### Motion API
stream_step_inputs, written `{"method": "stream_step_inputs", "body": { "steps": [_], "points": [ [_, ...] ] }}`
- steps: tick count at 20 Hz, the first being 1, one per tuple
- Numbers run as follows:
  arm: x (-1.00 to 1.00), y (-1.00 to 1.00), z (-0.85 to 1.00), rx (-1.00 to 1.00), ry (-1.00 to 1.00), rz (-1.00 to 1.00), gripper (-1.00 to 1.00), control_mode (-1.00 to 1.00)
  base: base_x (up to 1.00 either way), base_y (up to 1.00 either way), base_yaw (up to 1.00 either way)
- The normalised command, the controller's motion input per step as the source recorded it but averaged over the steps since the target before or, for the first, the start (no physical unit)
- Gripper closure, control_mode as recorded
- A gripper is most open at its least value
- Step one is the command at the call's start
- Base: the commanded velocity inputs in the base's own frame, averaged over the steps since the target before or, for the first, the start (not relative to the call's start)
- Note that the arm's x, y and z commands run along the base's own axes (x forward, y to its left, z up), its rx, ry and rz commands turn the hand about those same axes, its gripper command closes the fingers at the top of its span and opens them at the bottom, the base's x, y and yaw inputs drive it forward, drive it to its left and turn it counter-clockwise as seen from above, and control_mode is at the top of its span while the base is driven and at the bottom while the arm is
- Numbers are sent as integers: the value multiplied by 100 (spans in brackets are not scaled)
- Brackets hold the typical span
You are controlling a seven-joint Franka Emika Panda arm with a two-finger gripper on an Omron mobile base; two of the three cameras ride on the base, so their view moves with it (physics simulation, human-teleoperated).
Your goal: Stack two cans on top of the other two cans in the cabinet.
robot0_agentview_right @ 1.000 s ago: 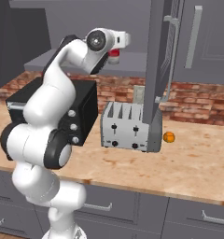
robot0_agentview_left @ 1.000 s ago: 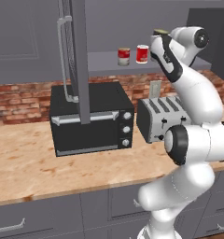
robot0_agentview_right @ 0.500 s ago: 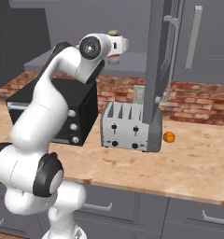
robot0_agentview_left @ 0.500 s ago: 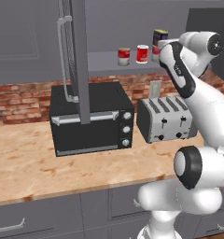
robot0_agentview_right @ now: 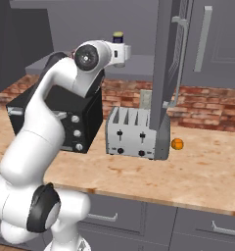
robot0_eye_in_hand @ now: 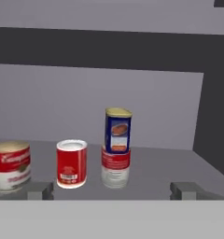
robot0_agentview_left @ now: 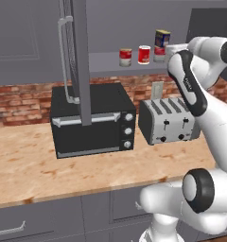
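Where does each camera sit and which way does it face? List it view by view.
Left base view: behind the arm to its left, facing the counter, toaster oven, toaster and cabinet shelf; the arm rises at lower right.
Right base view: behind to its right, facing the toaster and open cabinet door; the arm rises at lower left.
Hand view: on the hand, facing into the shelf at the blue can stacked on a red can; open gripper at bottom.
Both base views share the toaster.

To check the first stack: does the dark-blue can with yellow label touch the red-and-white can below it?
Touching. The hand view shows the dark-blue can standing directly on the red-and-white can, no gap between them.
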Motion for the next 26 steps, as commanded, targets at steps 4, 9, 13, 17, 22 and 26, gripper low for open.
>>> {"method": "stream_step_inputs", "body": {
  "steps": [4,9,13,17,22,26],
  "points": [
    [-33,2,0,0,0,0,-100,-100,0,0,0],
    [-26,25,-5,0,1,0,-100,-100,0,0,0],
    [-39,44,-13,0,1,0,-100,-100,0,0,0],
    [-42,44,-17,0,2,0,-100,-100,0,0,0],
    [-33,41,-9,0,3,0,-100,-100,0,0,0],
    [-24,37,0,0,1,0,-100,-100,0,0,0]
  ]
}}
